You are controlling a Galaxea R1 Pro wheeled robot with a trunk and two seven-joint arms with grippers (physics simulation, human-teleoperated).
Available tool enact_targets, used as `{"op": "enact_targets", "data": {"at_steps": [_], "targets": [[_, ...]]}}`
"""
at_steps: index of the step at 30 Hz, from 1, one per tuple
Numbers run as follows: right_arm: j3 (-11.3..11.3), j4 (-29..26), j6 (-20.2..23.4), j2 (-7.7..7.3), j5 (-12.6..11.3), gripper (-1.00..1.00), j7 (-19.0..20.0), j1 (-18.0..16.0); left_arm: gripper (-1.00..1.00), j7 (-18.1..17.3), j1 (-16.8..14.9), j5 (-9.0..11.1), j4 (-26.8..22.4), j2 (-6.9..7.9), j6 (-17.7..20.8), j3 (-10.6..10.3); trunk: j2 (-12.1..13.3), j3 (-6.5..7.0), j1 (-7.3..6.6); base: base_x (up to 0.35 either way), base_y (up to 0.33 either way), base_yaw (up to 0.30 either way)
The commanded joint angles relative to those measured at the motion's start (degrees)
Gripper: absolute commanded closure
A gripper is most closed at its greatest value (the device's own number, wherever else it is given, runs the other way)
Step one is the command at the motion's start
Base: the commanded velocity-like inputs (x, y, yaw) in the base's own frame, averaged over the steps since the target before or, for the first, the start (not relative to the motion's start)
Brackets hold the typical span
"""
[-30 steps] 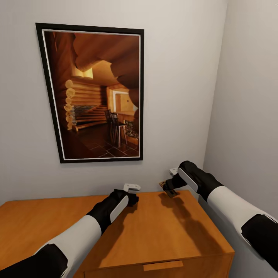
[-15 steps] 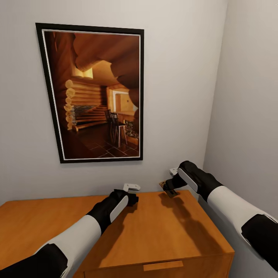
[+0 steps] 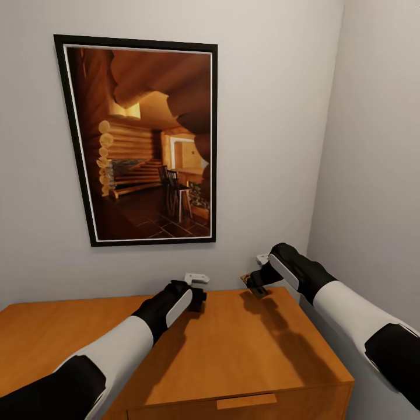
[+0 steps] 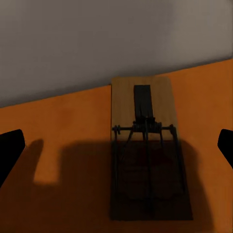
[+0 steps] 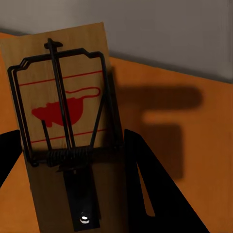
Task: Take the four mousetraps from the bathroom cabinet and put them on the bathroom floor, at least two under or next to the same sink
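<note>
Cabinet top, both arms outstretched.

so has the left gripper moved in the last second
Yes. The left gripper has crept toward the wall, farther from the cabinet front edge; the picture frame stays put.

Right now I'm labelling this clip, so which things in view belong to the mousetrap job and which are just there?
Job:
- mousetrap in the right gripper
- second mousetrap lying on the cabinet top, between the open left gripper's fingers

Just there:
- framed picture
- wall
</note>
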Motion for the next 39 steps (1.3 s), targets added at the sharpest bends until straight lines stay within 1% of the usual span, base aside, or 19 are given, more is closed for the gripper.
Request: {"op": "enact_targets", "data": {"at_steps": [1, 18, 39], "targets": [[0.29, -0.08, 0.12, -0.08, -0.16, 1.00, -0.06, -0.08, -1.00, 0.52, -0.10, 0.61, -0.04, 0.04, 0.11, -0.38, -0.05, -0.08, 0.00, 0.000, 0.000, 0.000], [0.38, -0.11, 0.12, -0.10, -0.16, 1.00, -0.06, -0.08, -1.00, 0.53, -0.24, 0.77, 0.43, -0.03, -1.03, -0.30, -0.05, -0.08, 0.00, 0.000, 0.000, 0.000], [0.37, -0.04, 0.12, -0.08, -0.16, 1.00, -0.06, 0.07, -1.00, 0.97, -0.24, 0.44, -0.63, -0.03, -0.78, -0.59, -0.05, -0.08, 0.00, 0.000, 0.000, -0.002]]}}
